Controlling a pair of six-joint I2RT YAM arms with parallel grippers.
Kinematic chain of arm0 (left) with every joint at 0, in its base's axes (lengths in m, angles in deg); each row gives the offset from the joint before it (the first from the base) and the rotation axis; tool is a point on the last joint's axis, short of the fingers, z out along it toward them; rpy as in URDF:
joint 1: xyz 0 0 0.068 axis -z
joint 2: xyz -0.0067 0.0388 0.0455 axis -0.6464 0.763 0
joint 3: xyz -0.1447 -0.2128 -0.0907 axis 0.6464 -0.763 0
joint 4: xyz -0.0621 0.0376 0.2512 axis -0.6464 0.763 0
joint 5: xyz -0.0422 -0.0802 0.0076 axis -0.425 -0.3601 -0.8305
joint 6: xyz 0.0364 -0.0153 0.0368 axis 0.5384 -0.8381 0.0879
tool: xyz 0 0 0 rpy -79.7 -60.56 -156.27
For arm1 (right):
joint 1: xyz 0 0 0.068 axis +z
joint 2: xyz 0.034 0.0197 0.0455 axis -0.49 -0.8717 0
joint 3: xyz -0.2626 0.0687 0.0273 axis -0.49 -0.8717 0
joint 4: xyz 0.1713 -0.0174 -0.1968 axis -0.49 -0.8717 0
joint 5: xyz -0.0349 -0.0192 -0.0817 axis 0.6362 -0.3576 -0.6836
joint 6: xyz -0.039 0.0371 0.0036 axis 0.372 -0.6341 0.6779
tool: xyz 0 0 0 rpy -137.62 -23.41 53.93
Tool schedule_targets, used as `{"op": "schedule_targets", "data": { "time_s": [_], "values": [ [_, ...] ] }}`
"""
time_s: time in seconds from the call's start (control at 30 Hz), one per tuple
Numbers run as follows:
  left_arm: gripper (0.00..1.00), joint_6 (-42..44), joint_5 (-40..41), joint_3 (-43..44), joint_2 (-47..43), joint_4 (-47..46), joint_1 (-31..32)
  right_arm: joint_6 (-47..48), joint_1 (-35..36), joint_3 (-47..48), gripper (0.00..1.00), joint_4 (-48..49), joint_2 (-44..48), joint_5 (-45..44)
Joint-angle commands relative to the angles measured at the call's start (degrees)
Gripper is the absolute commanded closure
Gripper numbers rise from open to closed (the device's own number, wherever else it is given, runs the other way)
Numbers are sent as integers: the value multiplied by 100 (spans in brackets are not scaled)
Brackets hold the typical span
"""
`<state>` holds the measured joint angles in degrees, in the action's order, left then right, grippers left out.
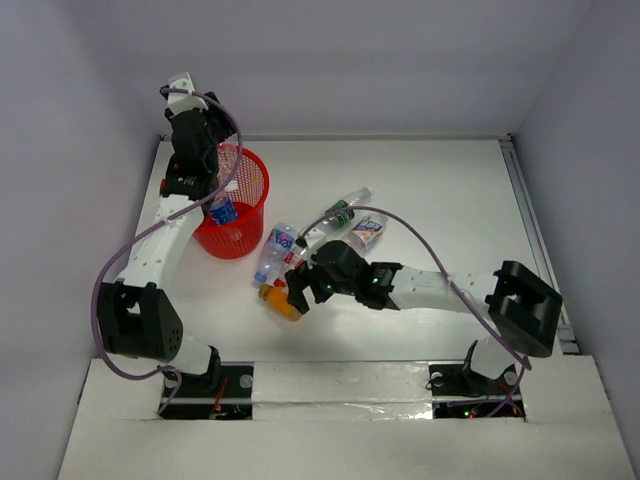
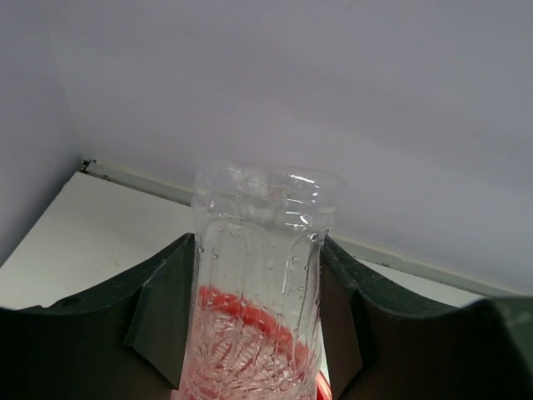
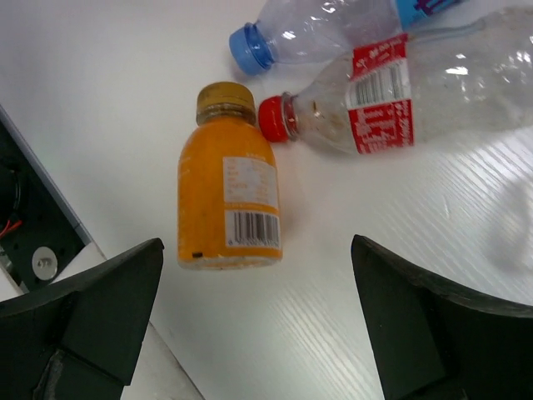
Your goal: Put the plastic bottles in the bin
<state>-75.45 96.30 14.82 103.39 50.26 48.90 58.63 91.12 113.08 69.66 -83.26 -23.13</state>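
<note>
My left gripper (image 1: 212, 193) hangs over the red mesh bin (image 1: 236, 236), shut on a clear plastic bottle (image 1: 223, 211) with a blue label. In the left wrist view the bottle (image 2: 258, 250) stands between both fingers with its base up, the bin's red showing through it. My right gripper (image 1: 298, 291) is low over the table, open and holding nothing. An orange bottle (image 3: 229, 200) lies just ahead of it, nearer its left finger (image 3: 125, 283). Beyond that lie a red-capped bottle (image 3: 391, 92) with a red-white label and a blue-capped bottle (image 3: 316, 29).
Further bottles lie right of the bin: a blue-labelled one (image 1: 275, 250), a green-labelled one (image 1: 337, 216) and a clear one (image 1: 366, 232). White walls close the table at the back and sides. The table's near edge (image 3: 108, 350) runs just left of my right gripper.
</note>
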Motion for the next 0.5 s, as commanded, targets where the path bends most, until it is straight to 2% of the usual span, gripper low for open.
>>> {"op": "schedule_targets", "data": {
  "time_s": [0.0, 0.07, 0.2, 0.3, 0.47],
  "values": [
    [53, 58, 27, -90, 44, -820, -36, 203, 185, 543, 0, -7, -326, -344],
    [39, 75, -43, -195, 63, -881, -36, 230, 185, 745, 0, -42, -598, -327],
    [25, 102, -43, -327, -7, -872, -36, 256, 185, 1036, 0, -112, -1029, -125],
    [21, -38, -210, -424, -208, -793, -36, 239, 238, 1194, 0, -130, -1302, 42],
    [22, -486, -885, -617, -657, -715, -36, 177, 291, 1265, 1, -332, -1514, 86]
  ]
}}
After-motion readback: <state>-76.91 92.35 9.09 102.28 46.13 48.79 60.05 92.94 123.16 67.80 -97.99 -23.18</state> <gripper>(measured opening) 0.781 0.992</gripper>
